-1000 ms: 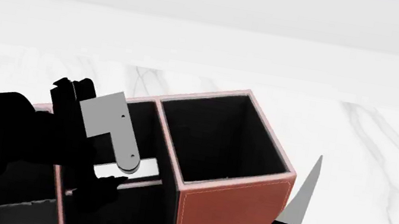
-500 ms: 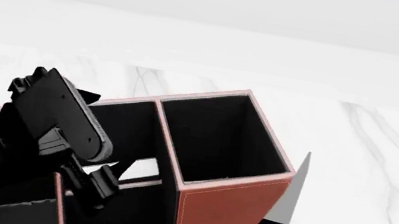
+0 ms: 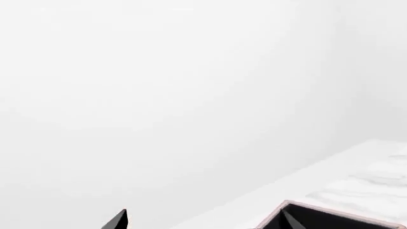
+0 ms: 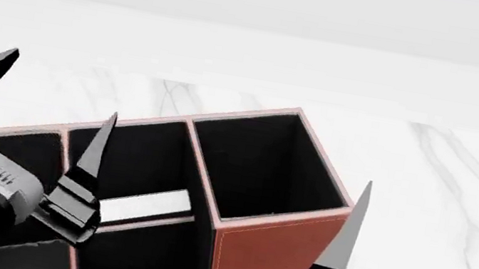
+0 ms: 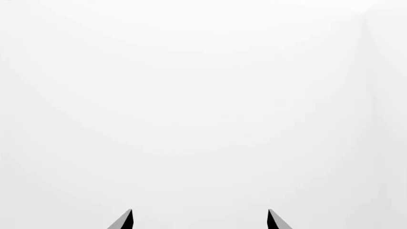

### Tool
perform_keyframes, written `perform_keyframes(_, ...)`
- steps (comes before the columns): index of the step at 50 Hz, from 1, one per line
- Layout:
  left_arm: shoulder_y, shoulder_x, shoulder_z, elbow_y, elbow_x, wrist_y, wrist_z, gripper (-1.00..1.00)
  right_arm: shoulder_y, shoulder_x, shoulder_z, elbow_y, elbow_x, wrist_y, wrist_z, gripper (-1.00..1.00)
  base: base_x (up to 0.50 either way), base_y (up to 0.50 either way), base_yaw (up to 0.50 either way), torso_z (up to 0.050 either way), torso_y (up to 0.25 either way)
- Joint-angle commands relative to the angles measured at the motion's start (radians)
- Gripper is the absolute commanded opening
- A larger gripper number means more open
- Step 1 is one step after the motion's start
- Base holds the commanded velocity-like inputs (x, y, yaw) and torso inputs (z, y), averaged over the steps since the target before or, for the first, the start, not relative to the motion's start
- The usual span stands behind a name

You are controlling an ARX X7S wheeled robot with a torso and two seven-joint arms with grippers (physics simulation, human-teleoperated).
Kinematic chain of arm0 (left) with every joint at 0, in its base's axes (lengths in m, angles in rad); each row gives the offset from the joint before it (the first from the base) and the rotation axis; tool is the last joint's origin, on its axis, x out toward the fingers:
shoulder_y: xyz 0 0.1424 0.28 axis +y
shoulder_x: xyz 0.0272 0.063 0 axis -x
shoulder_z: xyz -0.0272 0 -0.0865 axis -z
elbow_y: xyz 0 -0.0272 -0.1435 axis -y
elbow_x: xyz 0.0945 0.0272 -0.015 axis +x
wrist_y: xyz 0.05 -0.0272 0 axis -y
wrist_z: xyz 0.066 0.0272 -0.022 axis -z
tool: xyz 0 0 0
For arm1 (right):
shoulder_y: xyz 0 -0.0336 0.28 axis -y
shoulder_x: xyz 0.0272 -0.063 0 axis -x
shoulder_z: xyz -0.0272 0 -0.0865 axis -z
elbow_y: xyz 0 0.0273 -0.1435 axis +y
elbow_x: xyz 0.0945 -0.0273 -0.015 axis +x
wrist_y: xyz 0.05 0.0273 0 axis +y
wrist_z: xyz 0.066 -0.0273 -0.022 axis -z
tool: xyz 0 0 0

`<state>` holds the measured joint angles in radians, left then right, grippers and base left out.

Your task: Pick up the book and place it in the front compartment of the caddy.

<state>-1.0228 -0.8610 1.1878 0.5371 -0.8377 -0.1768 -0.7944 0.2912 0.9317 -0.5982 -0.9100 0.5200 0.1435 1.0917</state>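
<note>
The left gripper (image 4: 42, 107) is hovering above the caddy (image 4: 274, 252) with its jaws spread wide and nothing between them, one tip standing over the caddy's left rim and the other over the cell beside the deep square one. The right gripper (image 4: 440, 231) is waiting off the caddy's right side, jaws likewise wide and empty; its wrist view is showing only blank wall.

The book (image 4: 146, 206) is lying inside the caddy, in the front compartment (image 4: 133, 168), with just a pale strip of page edge showing against the cross divider. Its black cover is melting into the black lining, so how squarely it is sitting cannot be judged.

The placing looks done, so the risk now is in the leaving. The left finger nearest the book is hanging close over the compartment's rim; a sideways pull could catch the stitched wall and shove or tip the caddy on the marble worktop (image 4: 446, 167), or clip the book and lean it out. A straight lift before any swing would be safer. The left wrist view is catching only a caddy corner, giving little guidance.
</note>
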Motion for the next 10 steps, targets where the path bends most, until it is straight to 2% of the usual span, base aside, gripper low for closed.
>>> perform_keyframes(1,0.136,-0.049,0.001,0.121,0.195,0.135,-0.169,1.00,0.002,0.004,0.002,-0.013,0.001,0.008,0.005,1.00,0.00,0.00,0.00,0.000,0.000)
perform_keyframes(10,0.198,-0.077,0.014,0.193,0.294,0.168,-0.244,1.00,0.007,0.003,0.001,-0.022,0.001,0.017,0.008,1.00,0.00,0.00,0.00,0.000,0.000)
